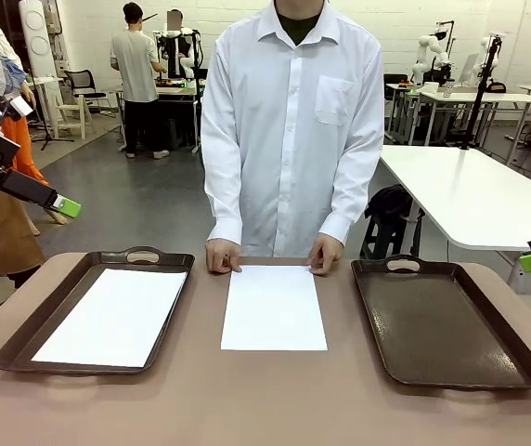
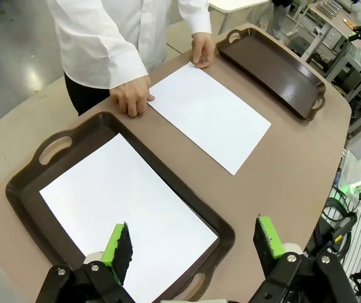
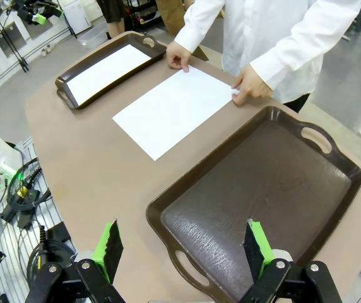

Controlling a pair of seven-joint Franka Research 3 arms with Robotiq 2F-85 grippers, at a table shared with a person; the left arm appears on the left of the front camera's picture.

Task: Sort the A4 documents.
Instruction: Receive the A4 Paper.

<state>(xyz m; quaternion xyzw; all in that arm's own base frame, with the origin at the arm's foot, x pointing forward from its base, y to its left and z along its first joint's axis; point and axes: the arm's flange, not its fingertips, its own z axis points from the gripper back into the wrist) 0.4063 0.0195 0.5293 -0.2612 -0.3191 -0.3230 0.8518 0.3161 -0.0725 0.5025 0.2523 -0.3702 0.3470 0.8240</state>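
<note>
Front view, table: a broad tan-brown tabletop carries two trays with a loose sheet between them. A person in a white shirt stands at its far edge.
Left tray: the left tray, dark brown plastic with moulded handles, sits on the robot's left side.
Right tray: the right tray, a matching dark brown handled tray, sits on the robot's right, its textured floor bare.
Tray sheet: the tray sheet, a plain white A4 document, lies flat inside the left tray, within its rim.
Middle sheet: the middle sheet, a second plain white A4 document, lies flat on the tabletop between the trays, touching neither.
Person's hands: the person's hands rest on the two far corners of the middle sheet.
Left gripper: the left gripper, black fingers with green pads, hangs above the near end of the left tray. Its fingers are spread wide with nothing between them.
Right gripper: the right gripper, of the same make, hangs above the near end of the right tray, also spread wide and holding nothing.
Step in hand: one document looks sorted, and the middle sheet appears to be the one on offer. Neither arm has begun a reach.
Next move: probably one arm crosses to the middle sheet. A thin sheet flat on the table gives little edge to pinch, so the grasp needs care.
</note>
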